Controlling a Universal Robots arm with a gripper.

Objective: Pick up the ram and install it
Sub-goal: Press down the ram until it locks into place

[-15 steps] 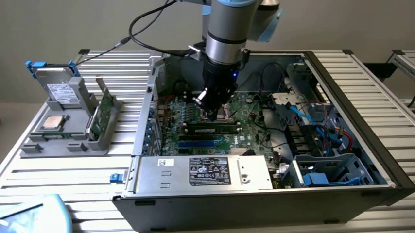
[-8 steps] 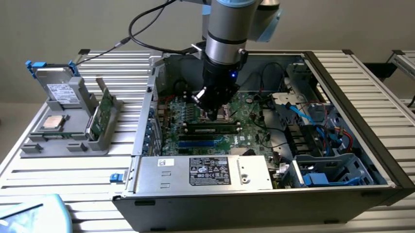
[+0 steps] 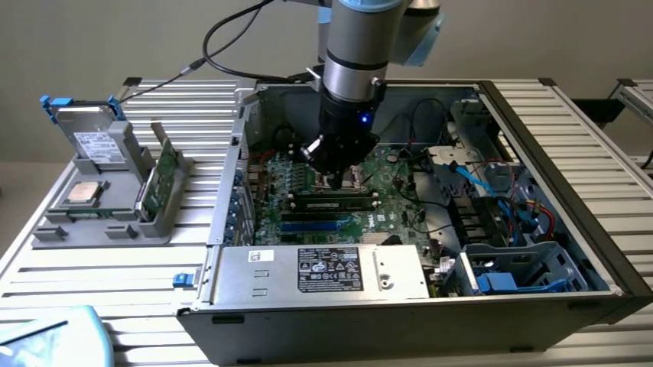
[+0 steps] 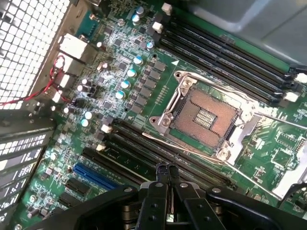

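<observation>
A robot arm reaches down into an open computer case (image 3: 571,138) lying on a slatted metal desk (image 3: 102,267). Its gripper (image 4: 166,168) is fully closed with nothing between its fingers, poised just over the motherboard (image 4: 120,86) beside the empty processor socket (image 4: 204,117). The ram (image 3: 329,203) sits in a slot just below the gripper.

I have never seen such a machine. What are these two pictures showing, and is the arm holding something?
A robot arm reaches into an open computer case. One picture is taken from outside; the other from a camera on the arm's wrist, looking down. Its pincer is shut, with nothing visibly held, right above the green motherboard, near the long black memory slots and the square processor socket. A ram stick already sits in a slot. Beside the case, a grey rack holds spare parts.
</observation>
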